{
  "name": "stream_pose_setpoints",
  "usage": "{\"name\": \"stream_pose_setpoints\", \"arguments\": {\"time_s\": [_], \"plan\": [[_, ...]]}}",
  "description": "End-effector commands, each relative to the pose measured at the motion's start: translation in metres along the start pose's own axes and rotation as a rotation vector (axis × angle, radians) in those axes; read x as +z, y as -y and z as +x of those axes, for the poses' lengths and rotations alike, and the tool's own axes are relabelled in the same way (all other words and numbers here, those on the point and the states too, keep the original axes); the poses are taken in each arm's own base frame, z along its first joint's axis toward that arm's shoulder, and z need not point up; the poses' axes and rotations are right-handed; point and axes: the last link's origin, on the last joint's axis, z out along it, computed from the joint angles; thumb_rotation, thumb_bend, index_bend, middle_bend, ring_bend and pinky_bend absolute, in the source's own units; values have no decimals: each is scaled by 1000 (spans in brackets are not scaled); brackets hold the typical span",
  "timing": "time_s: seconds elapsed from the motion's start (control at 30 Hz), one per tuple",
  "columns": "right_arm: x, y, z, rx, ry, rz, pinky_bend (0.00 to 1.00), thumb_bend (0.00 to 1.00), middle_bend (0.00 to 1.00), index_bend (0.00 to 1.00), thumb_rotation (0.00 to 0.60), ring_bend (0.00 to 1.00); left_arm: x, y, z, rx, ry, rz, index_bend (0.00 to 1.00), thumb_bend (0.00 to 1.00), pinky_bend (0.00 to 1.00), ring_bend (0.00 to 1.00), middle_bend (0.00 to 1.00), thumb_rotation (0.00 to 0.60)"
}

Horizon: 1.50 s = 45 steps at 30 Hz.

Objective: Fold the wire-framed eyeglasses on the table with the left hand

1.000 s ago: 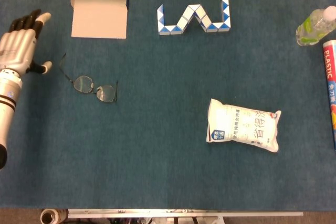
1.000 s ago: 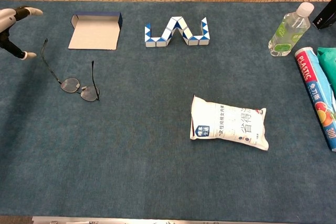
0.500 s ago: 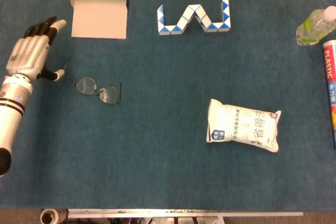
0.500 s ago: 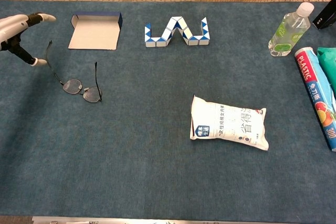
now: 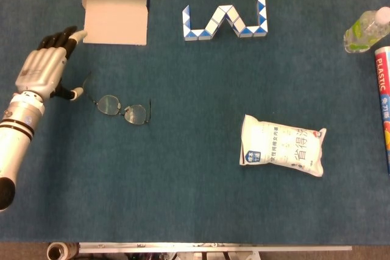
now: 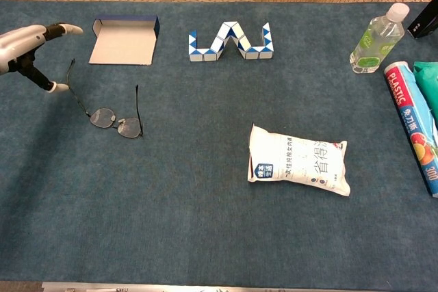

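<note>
Forearm and wrist show only in the head view; the chest view catches just the left robot hand (image 5: 46, 68) (image 6: 31, 49). Thin wire-framed eyeglasses (image 5: 119, 103) (image 6: 109, 111) lie at its 3 o'clock, temples unfolded, on open blue desk (image 5: 183, 199). Fingers spread wide, holding nothing, thumb beside one temple.

Blue-white twist puzzle (image 5: 225, 21); teal table (image 5: 183, 199) (bottle (image 5: 365, 30) seemingly greenish).

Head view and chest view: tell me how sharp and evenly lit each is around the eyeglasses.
Head view: even, soft light, no glare; the eyeglasses are sharp, thin wire legible. Chest view: eyeglasses also crisp, a faint shadow on the cloth under the left hand, which the left edge crops.
</note>
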Motion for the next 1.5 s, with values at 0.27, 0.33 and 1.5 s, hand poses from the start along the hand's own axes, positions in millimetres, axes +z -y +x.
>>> {"name": "stream_pose_setpoints", "arguments": {"time_s": [0.27, 0.33, 1.5], "plan": [[-1, 1, 1, 2, -5, 4, 271, 229, 439, 450, 600, 278, 1, 5, 9, -20, -27, 24, 49, 204, 0, 0, 0, 600], [-1, 1, 1, 2, -5, 3, 271, 229, 438, 451, 600, 278, 4, 6, 13, -21, -39, 28, 49, 204, 0, 0, 0, 600], [-1, 1, 2, 2, -8, 5, 271, 229, 439, 450, 600, 278, 3, -39, 9, -58, -15, -82, 49, 204, 0, 0, 0, 600]]}}
